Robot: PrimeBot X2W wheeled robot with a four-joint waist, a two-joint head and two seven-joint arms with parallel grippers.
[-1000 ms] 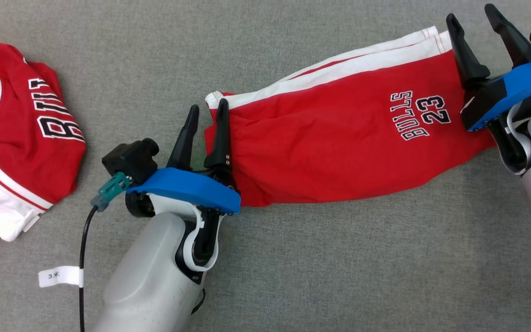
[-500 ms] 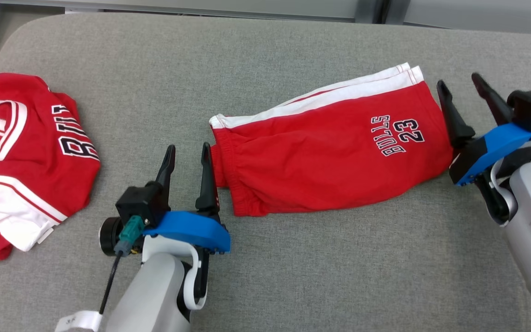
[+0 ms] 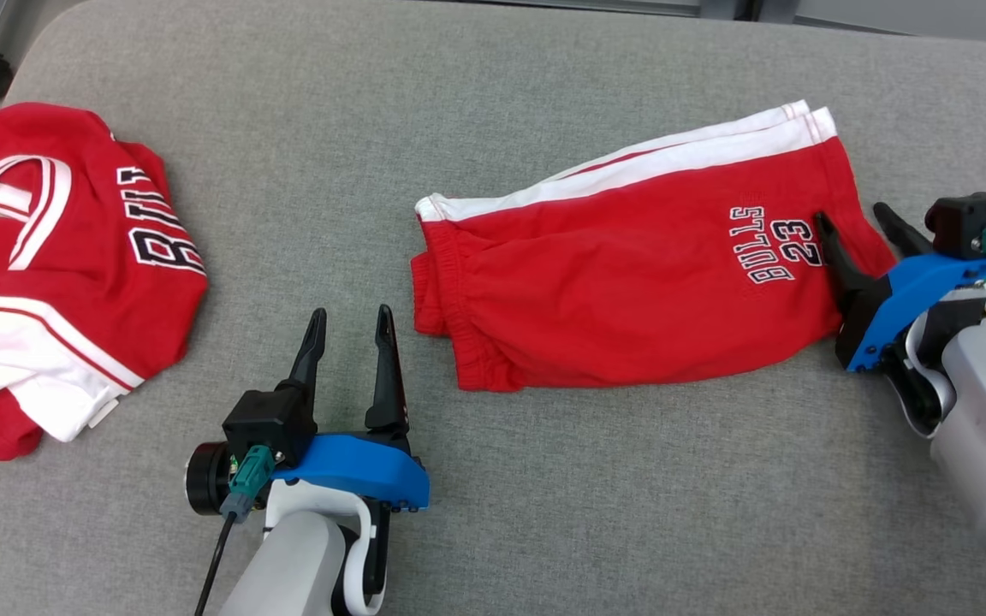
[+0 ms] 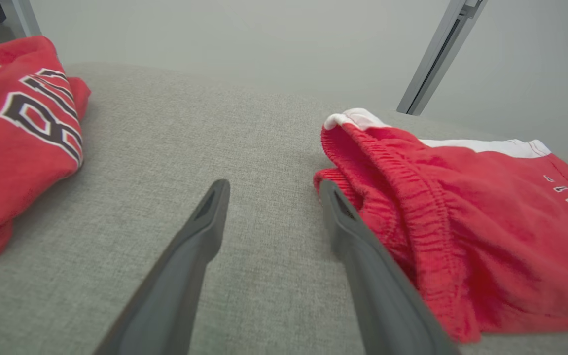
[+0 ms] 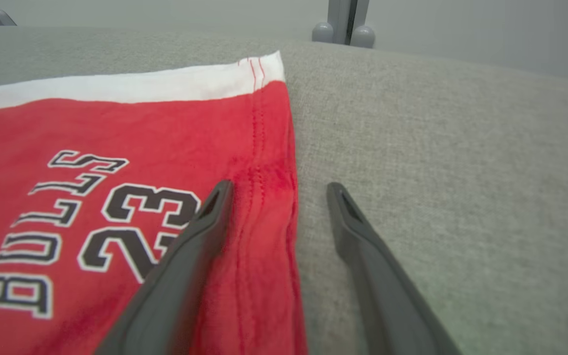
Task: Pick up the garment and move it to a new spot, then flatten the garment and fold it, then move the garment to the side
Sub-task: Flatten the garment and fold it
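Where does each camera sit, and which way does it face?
Head: above, facing down at cushion, shorts, jersey; left pincer, right pincer show.
Left wrist: low, along open left pincer toward shorts' waistband; jersey at left.
Right wrist: low, along open right pincer straddling the shorts' hem.
Shared: all three show the shorts.

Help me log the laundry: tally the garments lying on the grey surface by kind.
red shorts: 1
red jersey: 1
Total: 2
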